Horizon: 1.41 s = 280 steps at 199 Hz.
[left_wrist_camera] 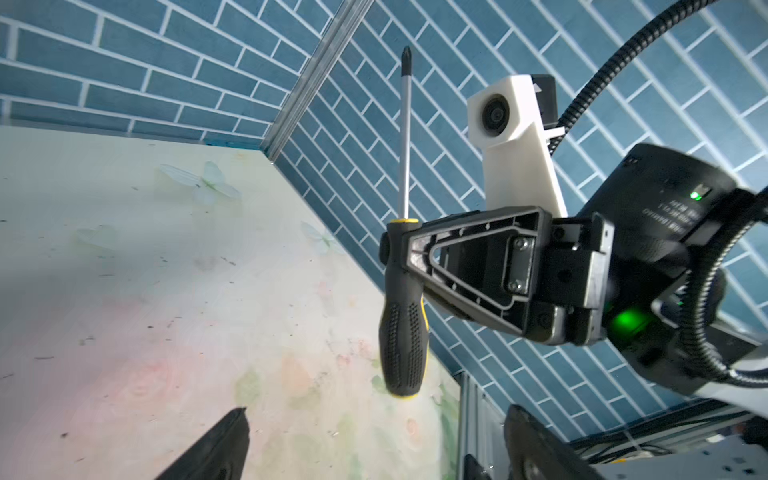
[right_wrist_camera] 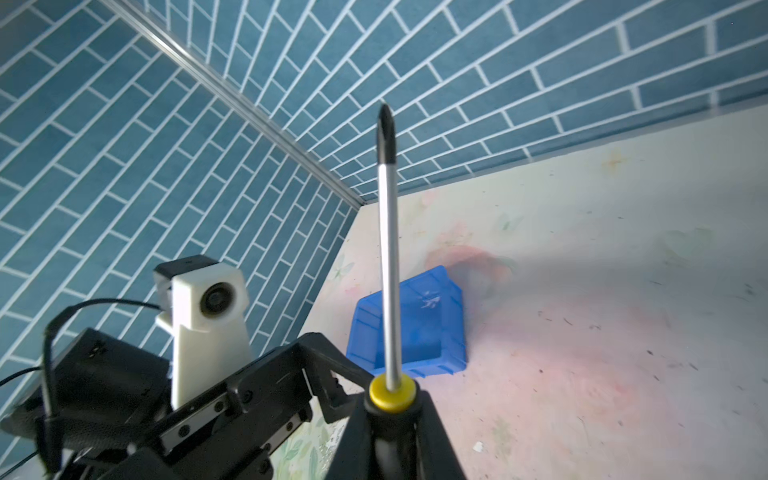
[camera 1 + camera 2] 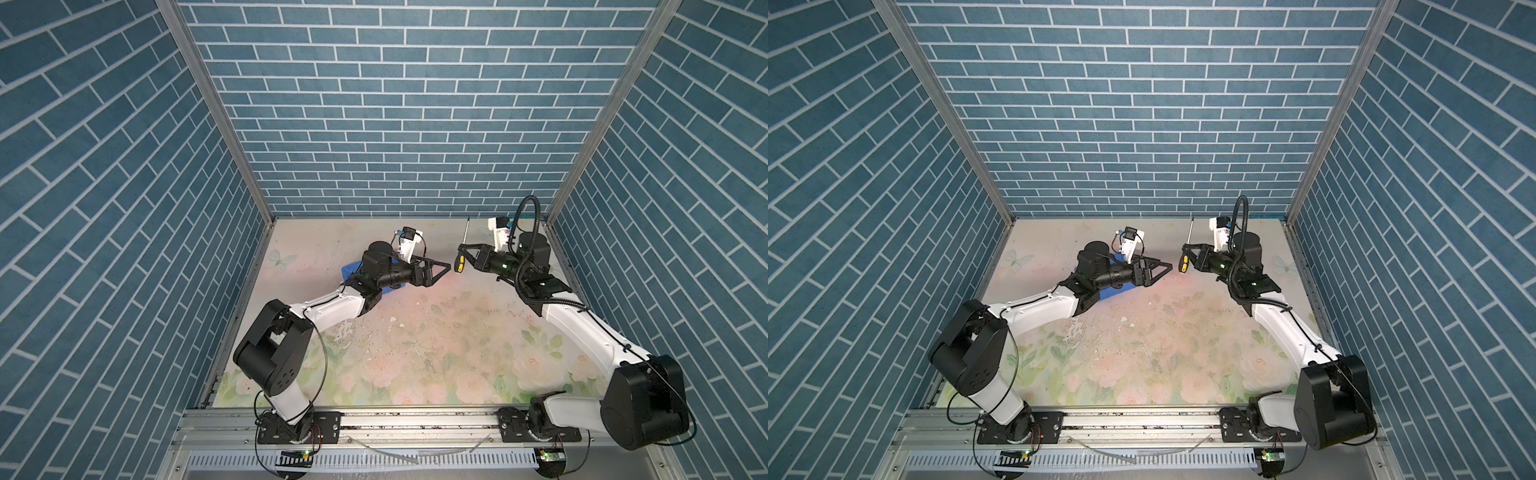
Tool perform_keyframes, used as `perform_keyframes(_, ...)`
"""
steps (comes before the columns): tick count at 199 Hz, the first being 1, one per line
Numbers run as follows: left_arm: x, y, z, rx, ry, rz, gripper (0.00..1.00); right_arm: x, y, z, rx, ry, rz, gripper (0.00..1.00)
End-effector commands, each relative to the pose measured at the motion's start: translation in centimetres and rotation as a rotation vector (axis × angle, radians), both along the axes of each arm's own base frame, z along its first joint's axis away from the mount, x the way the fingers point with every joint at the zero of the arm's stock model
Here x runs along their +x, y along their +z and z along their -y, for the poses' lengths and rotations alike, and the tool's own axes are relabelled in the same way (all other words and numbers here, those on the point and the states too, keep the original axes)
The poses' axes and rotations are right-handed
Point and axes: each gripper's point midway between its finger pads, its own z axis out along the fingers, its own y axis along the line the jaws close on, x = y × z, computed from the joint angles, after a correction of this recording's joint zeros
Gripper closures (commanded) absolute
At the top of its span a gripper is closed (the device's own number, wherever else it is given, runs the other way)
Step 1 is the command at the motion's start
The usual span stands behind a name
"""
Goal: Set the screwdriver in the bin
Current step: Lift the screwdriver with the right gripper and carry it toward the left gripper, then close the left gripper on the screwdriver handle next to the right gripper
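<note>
The screwdriver (image 3: 459,268) was held clear of the table (image 3: 415,345) in the far part of the scene, right of the middle, its thin shaft pointing up and towards the far wall and its yellow butt end lowest. The right gripper (image 3: 462,254) was clamped on the upper part of the black handle, just below the yellow collar, as the left wrist view showed plainly (image 1: 405,324). That gripper pointed left. Behind it the right arm climbed from its base at the near right edge, sloped away along the right side, then bent at the elbow and turned inward. Facing it, the left gripper (image 3: 446,266) pointed right with its tips near the handle's butt; both top views showed a narrow gap between them. Its jaws stood wide apart and gripped nothing. The left arm rose from the near left base to a high elbow, and its white forearm slanted far and right. Its wrist hung over the bin (image 3: 347,272), which lay on the table left of the middle, partly hidden beneath that arm and well apart from the screwdriver.
</note>
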Motion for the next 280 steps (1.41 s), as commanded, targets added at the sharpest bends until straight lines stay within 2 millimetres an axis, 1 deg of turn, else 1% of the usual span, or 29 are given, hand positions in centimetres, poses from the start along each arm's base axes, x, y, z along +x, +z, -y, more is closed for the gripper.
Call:
perform_keyframes(1,0.0,3.3,0.5,-0.105,-0.036,0.054,0.11,-0.7,4.9,-2.0,0.048,0.107,0.170,1.00)
perform_keyframes(31,0.1,3.8,0.7,-0.141,-0.045,0.052,0.24,-1.4,5.5,-3.5,0.062,0.165,0.184,1.00)
perform_keyframes(53,0.0,4.0,0.6,-0.156,-0.051,0.057,0.35,-1.5,5.6,-4.1,0.064,0.178,0.188,1.00)
perform_keyframes(65,0.0,4.0,0.6,-0.155,-0.047,0.056,0.42,-1.5,5.6,-4.2,0.064,0.180,0.189,1.00)
perform_keyframes(95,0.1,3.7,0.5,-0.148,-0.041,0.052,0.54,-1.8,5.5,-4.6,0.065,0.198,0.184,1.00)
perform_keyframes(127,0.3,3.5,0.5,-0.142,-0.032,0.047,0.70,-2.0,5.4,-4.7,0.066,0.205,0.176,1.00)
perform_keyframes(146,0.2,3.5,0.5,-0.141,-0.037,0.049,0.71,-2.1,5.5,-4.8,0.066,0.204,0.174,1.00)
perform_keyframes(152,0.2,3.5,0.5,-0.140,-0.038,0.049,0.69,-2.1,5.5,-4.7,0.066,0.203,0.176,1.00)
perform_keyframes(165,0.1,3.4,0.6,-0.139,-0.047,0.047,0.59,-2.1,5.6,-4.7,0.066,0.201,0.176,1.00)
perform_keyframes(171,0.0,3.4,0.6,-0.138,-0.052,0.047,0.56,-2.1,5.6,-4.7,0.067,0.200,0.178,1.00)
perform_keyframes(181,-0.1,3.3,0.7,-0.135,-0.061,0.046,0.55,-2.0,5.8,-4.7,0.068,0.197,0.182,1.00)
perform_keyframes(201,-0.2,3.1,0.7,-0.129,-0.069,0.042,0.55,-1.8,6.2,-4.8,0.071,0.194,0.190,1.00)
perform_keyframes(226,-0.2,3.1,0.8,-0.123,-0.074,0.041,0.63,-1.5,6.5,-5.0,0.075,0.199,0.192,1.00)
perform_keyframes(280,0.1,3.1,0.6,-0.115,-0.061,0.044,0.91,-1.7,6.0,-5.0,0.072,0.202,0.175,1.00)
